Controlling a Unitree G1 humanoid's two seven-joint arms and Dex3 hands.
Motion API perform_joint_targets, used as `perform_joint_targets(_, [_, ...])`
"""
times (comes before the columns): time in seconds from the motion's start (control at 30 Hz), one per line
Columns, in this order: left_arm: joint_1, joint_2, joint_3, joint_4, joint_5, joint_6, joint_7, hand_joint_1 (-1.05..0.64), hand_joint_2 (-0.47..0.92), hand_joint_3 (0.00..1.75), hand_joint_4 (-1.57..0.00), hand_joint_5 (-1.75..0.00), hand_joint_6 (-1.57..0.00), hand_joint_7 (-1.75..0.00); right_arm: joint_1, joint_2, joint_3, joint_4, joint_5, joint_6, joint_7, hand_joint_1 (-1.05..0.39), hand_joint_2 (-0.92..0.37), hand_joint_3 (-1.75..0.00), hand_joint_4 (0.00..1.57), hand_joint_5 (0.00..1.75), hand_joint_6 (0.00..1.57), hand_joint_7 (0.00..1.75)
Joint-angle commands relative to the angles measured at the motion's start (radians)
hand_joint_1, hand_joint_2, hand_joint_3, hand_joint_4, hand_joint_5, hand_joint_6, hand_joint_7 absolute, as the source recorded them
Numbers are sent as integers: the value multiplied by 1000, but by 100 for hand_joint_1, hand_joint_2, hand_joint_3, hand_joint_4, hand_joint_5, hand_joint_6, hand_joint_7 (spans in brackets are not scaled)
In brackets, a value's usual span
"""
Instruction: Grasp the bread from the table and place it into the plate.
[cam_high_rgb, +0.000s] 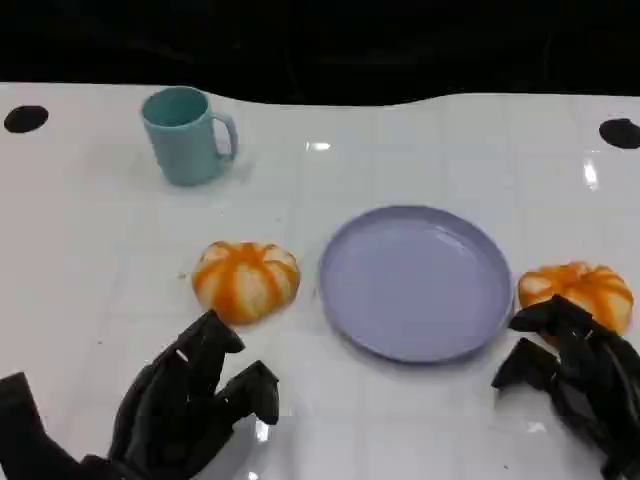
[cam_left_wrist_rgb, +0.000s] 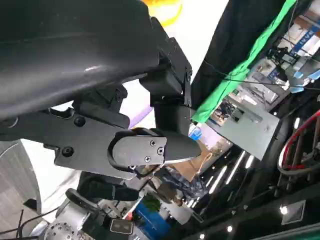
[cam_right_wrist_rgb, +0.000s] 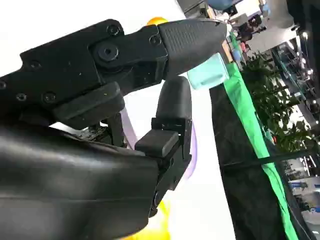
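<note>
Right hand (cam_high_rgb: 575, 375): fingers apart, holding nothing, tips at the near edge of the right bread roll (cam_high_rgb: 578, 293), touching or just short of it, cannot tell which. Left hand (cam_high_rgb: 190, 400): fingers nearly closed and loosely bent, holding nothing, hovering near the table's front edge, just short of the left bread roll (cam_high_rgb: 246, 280) and apart from it.

Both rolls are orange with pale stripes, pumpkin-like, and sit on the white table (cam_high_rgb: 90, 250), one on each side of the lavender plate (cam_high_rgb: 415, 282). Left roll is just beside the plate rim; right roll touches or nearly touches it. Nothing on the plate. Teal mug (cam_high_rgb: 186, 134) stands upright far back left, well away.

Step, as judged: reach and pre-grasp, nothing lifted yet. Left hand looks next to grab.

Next move calls for: left hand's fingers over the left roll, close around its sides, lift, carry right over the rim, set down on the plate. The roll looks soft, so a light squeeze.
</note>
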Motion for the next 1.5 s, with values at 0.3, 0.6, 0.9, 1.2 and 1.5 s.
perform_joint_targets(0.3, [10, 9, 7, -18, -3, 10, 13, -57, 92, 25, -84, -175, -66, -170, 16, -13, -6, 1, 5, 22, 8, -53, -92, -24, 67, 154, 62, 119])
perform_joint_targets(0.6, [3, 15, 4, -18, 16, -12, 9, -57, 92, 27, -80, -173, -65, -157, 12, -12, -5, 2, 1, 24, -1, -54, -92, -24, 68, 155, 64, 119])
perform_joint_targets(0.9, [5, 74, -66, -116, 205, -131, 57, -56, 92, 20, -55, -101, -59, -37, 3, -2, -5, 5, 3, 26, -15, -53, -92, -23, 67, 155, 63, 120])
perform_joint_targets(1.2, [-36, 220, -145, -276, 455, -154, 147, -50, 90, 1, -8, -64, -30, -3, -10, 4, -9, -7, 13, 81, -30, -54, -92, -17, 67, 156, 64, 120])
perform_joint_targets(1.5, [-107, 368, -269, -326, 910, -259, 344, -53, 91, 0, -1, -39, -21, -1, -16, 7, -8, -3, 6, 68, -26, -54, -92, -17, 65, 156, 62, 119])
